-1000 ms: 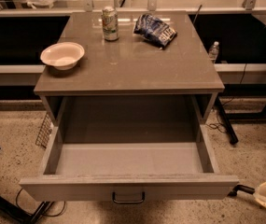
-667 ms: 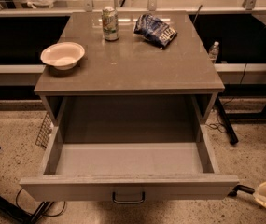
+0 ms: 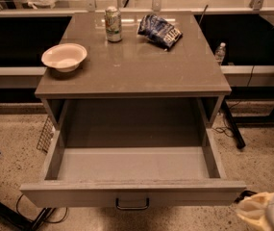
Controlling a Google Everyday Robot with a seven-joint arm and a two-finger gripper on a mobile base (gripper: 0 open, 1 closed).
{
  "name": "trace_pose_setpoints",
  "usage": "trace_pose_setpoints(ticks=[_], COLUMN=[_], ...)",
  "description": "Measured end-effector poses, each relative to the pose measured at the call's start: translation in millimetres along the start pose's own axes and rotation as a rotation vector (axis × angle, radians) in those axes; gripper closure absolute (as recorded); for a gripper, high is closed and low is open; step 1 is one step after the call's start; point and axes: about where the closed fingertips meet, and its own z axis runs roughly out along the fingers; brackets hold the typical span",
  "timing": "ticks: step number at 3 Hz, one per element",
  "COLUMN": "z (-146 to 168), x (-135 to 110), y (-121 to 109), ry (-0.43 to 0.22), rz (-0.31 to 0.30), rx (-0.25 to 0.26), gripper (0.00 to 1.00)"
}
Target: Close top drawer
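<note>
Found top drawer (image 3: 132, 165) pulled well out toward the near side; saw nothing inside; noted handle (image 3: 132, 205) at centre of the front panel. Logged gripper (image 3: 260, 211) low at the near right corner, just beside the right end of the panel and well right of the handle; could not tell how far open, nor made out anything held. Noted bowl (image 3: 64, 57) at left of cabinet top (image 3: 141, 73), can (image 3: 113, 24) at far centre, bag (image 3: 159, 31) right of the can. Judged main hazard an off-centre push: shoving from the right end risked skewing the drawer on its runners and jamming it part-way. Judged second hazard a miss: coming in too far right risked sliding past the panel's end and striking the cabinet side instead. Reckoned a hard slam likely to jolt the top and tip the can, perhaps shift the bowl. Marked dark stand leg on the floor by the right end of the panel as a snag risk for arm or base. Spotted cable (image 3: 28, 214) near left under the front; thought it less likely to matter. Flagged pinch risk too: leaving the gripper over the panel's top edge at closing risked trapping it under the cabinet top. Favoured, as judgement only, shifting toward the panel's centre and pushing flat, slowly, straight to the far side.
</note>
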Motion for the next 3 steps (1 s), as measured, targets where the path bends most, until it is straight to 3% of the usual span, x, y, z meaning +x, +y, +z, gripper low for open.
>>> trace_pose_setpoints(ticks=[1, 2, 3], z=[52.6, 92.5, 109.9], x=[3.6, -16.9, -33.5], y=[17.6, 26.0, 28.1], ry=[-0.121, -0.233, -0.284], rz=[0.014, -0.06, -0.111], rx=[-0.061, -0.117, -0.142], gripper=[1.0, 1.0, 1.0])
